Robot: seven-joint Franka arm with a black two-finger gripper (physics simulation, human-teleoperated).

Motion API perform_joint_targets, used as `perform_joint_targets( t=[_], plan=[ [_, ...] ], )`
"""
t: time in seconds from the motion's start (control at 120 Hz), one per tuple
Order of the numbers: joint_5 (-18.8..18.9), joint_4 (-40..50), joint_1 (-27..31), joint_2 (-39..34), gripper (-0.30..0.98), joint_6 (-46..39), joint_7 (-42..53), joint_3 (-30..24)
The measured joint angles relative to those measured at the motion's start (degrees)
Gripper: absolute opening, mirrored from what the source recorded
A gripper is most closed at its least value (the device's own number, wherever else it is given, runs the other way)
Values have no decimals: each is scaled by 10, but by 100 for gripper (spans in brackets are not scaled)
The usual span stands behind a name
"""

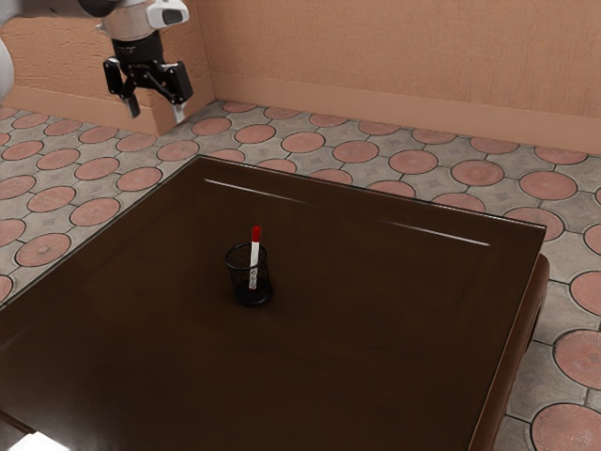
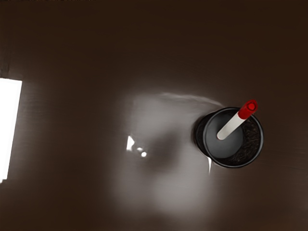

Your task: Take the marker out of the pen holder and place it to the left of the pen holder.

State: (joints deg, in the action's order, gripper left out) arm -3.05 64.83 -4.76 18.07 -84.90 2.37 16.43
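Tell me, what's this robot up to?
Nothing is being handled right now. The gripper is open, raised well clear of the table, holding nothing. The marker still needs to come out: it leans in the black mesh pen holder, red end up. The job is to set it down left of the holder.

Patchy white glare (image 2: 9,130) on dark tabletop (image 1: 376,310)

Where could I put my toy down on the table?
The table has bare room between the pen holder and the edge at the exterior view's right, and from the holder toward the wall. It's taken at the holder, where the marker leans.
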Motion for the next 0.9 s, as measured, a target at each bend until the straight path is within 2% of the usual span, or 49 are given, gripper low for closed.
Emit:
perform_joint_targets(
  t=[0.083, 0.133, 0.358, 0.45, 0.517, 0.7, 0.808, 0.9],
  plan=[
    [-1, 0, 0, 2, 69, 1, 2, -1],
    [-2, 0, 0, 13, 69, -33, -1, -14],
    [1, -10, -6, 196, 69, -364, -38, -66],
    [0, -30, -7, 240, 68, -460, -56, -107],
    [-8, -26, -6, 236, 68, -469, -69, -112],
    [-25, 112, -6, 171, 69, -442, -93, -95],
    [-5, 143, -6, 121, 69, -402, -101, -94],
    [4, 155, -11, 116, 69, -374, -108, -81]
  ],
)
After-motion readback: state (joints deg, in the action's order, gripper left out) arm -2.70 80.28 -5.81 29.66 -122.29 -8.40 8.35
